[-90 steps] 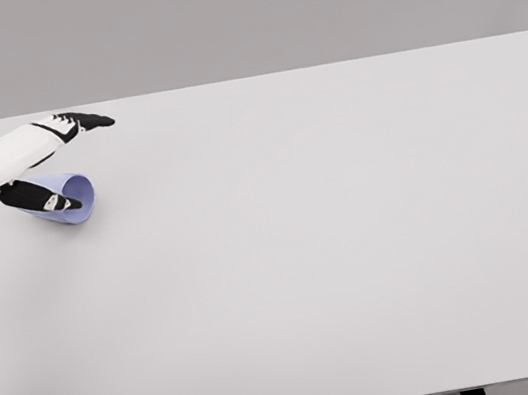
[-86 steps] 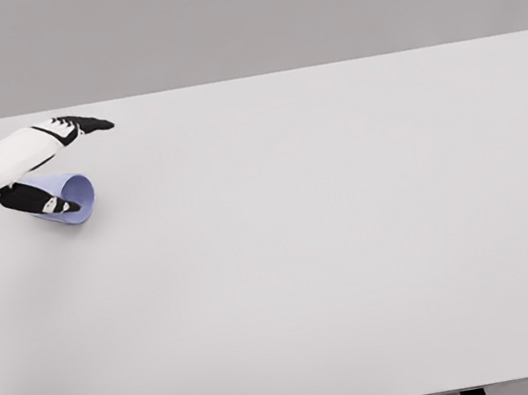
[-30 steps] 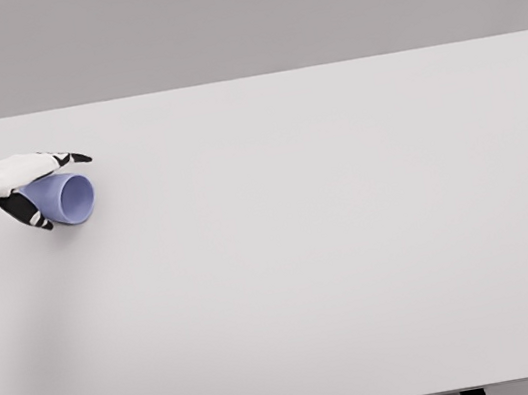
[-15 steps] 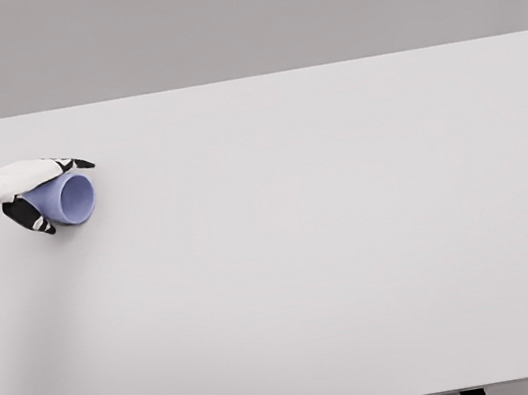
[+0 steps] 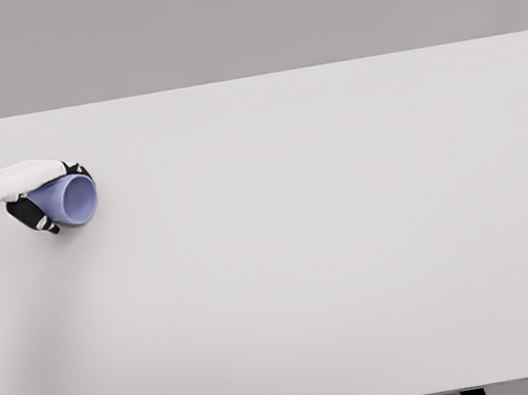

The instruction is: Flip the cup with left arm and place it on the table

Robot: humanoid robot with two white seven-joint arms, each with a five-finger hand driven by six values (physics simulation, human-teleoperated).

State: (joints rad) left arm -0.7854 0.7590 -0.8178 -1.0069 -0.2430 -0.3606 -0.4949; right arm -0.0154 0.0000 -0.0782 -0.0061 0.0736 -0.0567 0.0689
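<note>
A pale blue cup (image 5: 70, 200) lies on its side near the left edge of the white table (image 5: 332, 237), its open mouth facing right. My left hand (image 5: 41, 199) comes in from the left edge and wraps the cup. Its fingers curl over the top of the rim, and the thumb sits under the cup's near side. The cup's closed end is hidden behind the palm. The right arm does not show.
The table's far edge lies just beyond the hand. A plain grey wall stands behind the table's far edge.
The hand pulled back left from reaching over the cup and settled around it. In the last half second the fingers curled down over the rim.
</note>
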